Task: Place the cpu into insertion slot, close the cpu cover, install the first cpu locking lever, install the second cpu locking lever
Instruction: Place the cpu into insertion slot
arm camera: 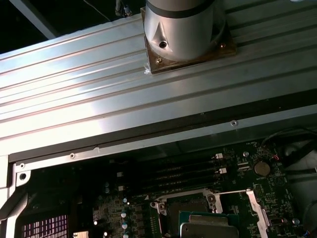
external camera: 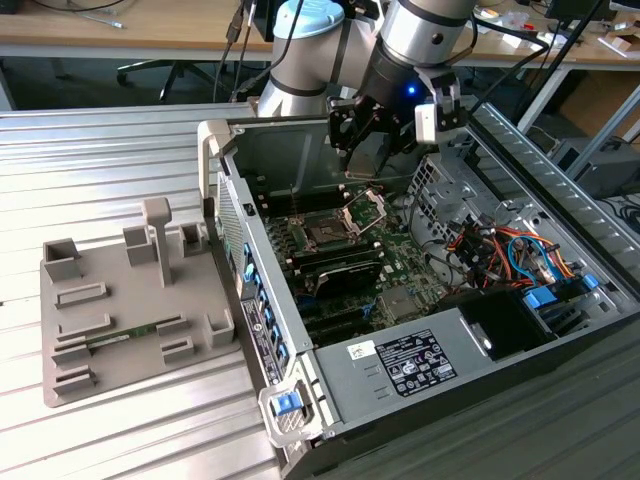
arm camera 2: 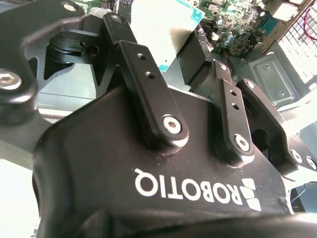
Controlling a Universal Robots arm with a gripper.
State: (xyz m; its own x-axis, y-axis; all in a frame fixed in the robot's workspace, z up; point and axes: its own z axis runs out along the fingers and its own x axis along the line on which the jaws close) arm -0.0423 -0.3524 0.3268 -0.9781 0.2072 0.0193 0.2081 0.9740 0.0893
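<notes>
While the cpu (arm camera: pixel 205 229) is clamped by its edges in the tool (external camera: pixel 372 158), the slot (external camera: pixel 325 233) is seen at seven o'clock of it in the exterior view. Light, stiff and fragile, the cpu is judged best held edgewise.

In the first wrist view the cpu (arm camera: pixel 208 227) is cut off by the picture's edge and hides part of the insertion slot (arm camera: pixel 184 205), whose contacts are too small to tell
</notes>
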